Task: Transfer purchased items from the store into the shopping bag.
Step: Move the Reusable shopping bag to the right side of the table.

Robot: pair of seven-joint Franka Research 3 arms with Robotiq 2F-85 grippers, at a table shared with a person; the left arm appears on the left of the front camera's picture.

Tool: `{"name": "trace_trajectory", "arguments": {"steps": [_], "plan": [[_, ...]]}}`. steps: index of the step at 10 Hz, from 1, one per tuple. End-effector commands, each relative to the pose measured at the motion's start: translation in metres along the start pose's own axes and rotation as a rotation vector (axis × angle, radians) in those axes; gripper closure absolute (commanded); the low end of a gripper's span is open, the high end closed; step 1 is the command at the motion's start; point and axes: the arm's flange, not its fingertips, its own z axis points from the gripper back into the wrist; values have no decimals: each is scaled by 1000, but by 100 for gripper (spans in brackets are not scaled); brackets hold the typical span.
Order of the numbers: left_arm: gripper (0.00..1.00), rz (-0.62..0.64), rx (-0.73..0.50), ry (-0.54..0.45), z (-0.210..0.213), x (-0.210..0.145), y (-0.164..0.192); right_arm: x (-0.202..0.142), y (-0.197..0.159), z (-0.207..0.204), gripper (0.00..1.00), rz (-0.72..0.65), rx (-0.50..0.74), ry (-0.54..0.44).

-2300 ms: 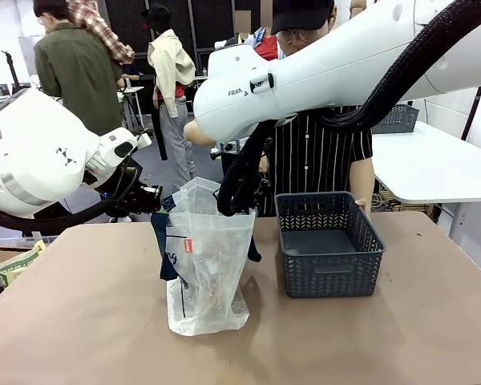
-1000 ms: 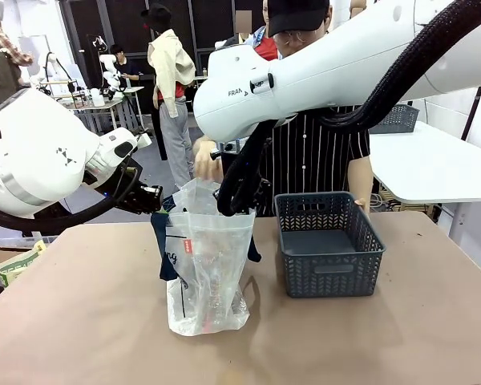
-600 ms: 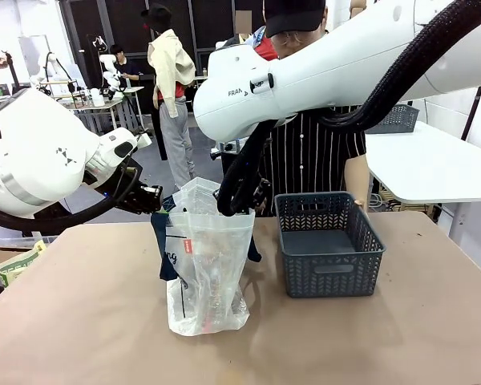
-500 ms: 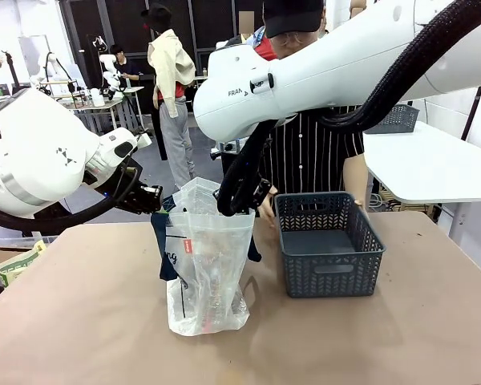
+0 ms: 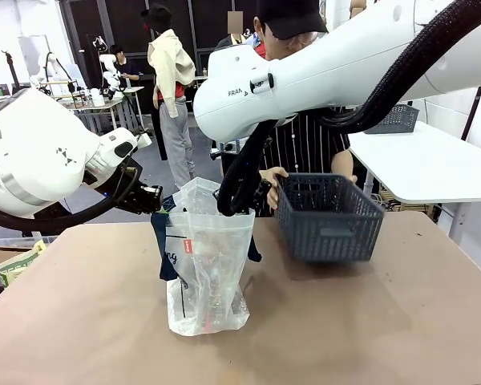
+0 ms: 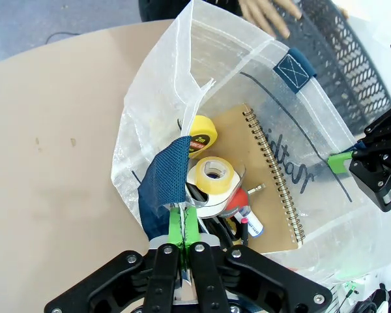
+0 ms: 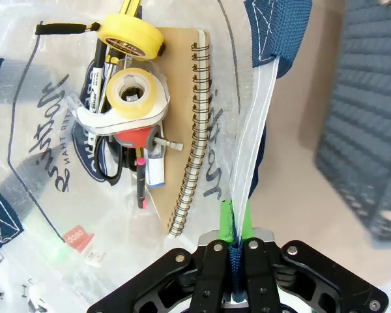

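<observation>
- Front view: the shopping bag (image 5: 212,269) stands upright on the table (image 5: 385,329), long axis vertical and mouth up. It is translucent white with navy handles and a small red tag.
- The left gripper (image 5: 159,202) pinches its left handle and the right gripper (image 5: 239,202) its right handle, holding the mouth apart.
- Just right of the bag, a person's hand (image 5: 272,178) holds the dark grey basket (image 5: 329,220) above the table. It is tilted and blurred.
- Left wrist view: the green pads are clamped tight on the navy handle (image 6: 164,182).
- In the bag lie a yellow tape measure (image 6: 203,132), a tape roll (image 6: 212,177) and a brown spiral notebook (image 6: 280,195). The notebook's coil runs along the bag's length.
- Right wrist view: the fingers are closed on a navy strap rising to the bag's rim.
- Black-handled scissors (image 7: 111,163) and a pink-tipped pen (image 7: 141,186) lie lengthwise beside the notebook.
</observation>
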Motion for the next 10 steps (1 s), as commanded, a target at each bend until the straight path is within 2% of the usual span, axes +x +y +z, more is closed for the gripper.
{"name": "trace_trajectory", "arguments": {"steps": [1,10], "plan": [[100,13,-14,-6,0,0,2,-3,-2,1,100,2,-1,0],[100,13,-14,-6,0,0,2,-3,-2,1,100,2,-1,0]]}}
